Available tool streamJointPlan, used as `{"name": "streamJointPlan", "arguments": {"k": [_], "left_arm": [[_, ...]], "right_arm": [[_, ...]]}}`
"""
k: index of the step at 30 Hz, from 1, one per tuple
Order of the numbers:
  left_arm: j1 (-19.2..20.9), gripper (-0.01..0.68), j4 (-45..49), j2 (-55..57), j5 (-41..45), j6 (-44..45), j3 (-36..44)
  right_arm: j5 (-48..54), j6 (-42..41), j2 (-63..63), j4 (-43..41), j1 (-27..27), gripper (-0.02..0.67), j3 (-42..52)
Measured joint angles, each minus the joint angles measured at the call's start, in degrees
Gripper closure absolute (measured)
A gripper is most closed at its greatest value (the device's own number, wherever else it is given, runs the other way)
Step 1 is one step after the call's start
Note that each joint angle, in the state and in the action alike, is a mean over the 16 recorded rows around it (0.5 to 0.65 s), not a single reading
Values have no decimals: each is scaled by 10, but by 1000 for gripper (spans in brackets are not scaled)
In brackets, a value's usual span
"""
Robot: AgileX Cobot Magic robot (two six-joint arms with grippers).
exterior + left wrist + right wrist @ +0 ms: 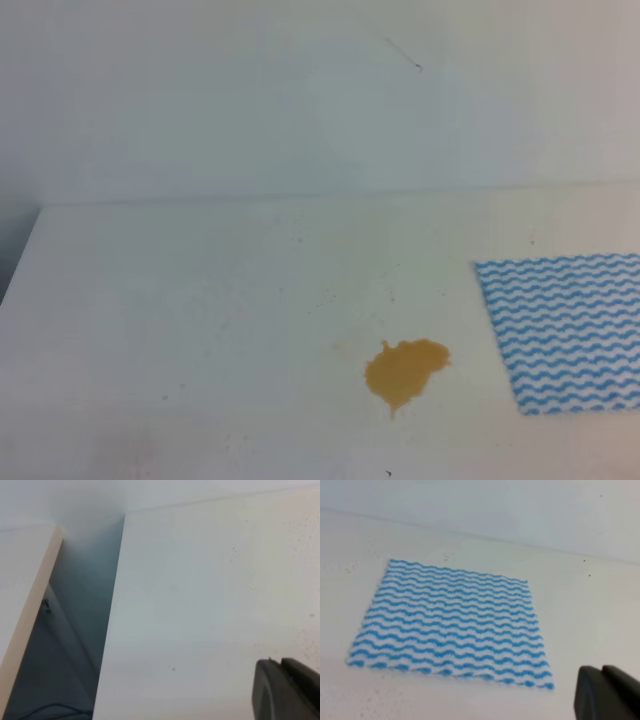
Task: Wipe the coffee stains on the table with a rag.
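The coffee stains (405,372) are one small orange-brown blotch on the white table (200,320), near its front middle. To the right of the blotch the rag (565,333), blue and white wavy stripes, lies flat, apart from it and cut off by the frame edge. In the right wrist view the rag (452,622) lies spread out ahead of my right gripper (601,669), which hovers shut and empty near its right front corner. My left gripper (280,662) shows as dark fingers pressed together over bare table (200,605), holding nothing. Neither gripper appears in the exterior high view.
The table's left edge (112,630) drops into a dark gap, with another pale board (25,580) beyond it. A pale wall (300,100) rises behind the table. Tiny dark specks dot the tabletop around the blotch.
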Motion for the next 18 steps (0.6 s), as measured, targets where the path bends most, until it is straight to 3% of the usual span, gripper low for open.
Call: {"name": "streamJointPlan", "arguments": {"k": [8, 18], "left_arm": [[0, 677, 0, 0, 0, 0, 0], [0, 677, 0, 0, 0, 0, 0]], "right_arm": [[-38, 0, 0, 0, 0, 652, 0], [-164, -1, 1, 0, 0, 653, 0]]}}
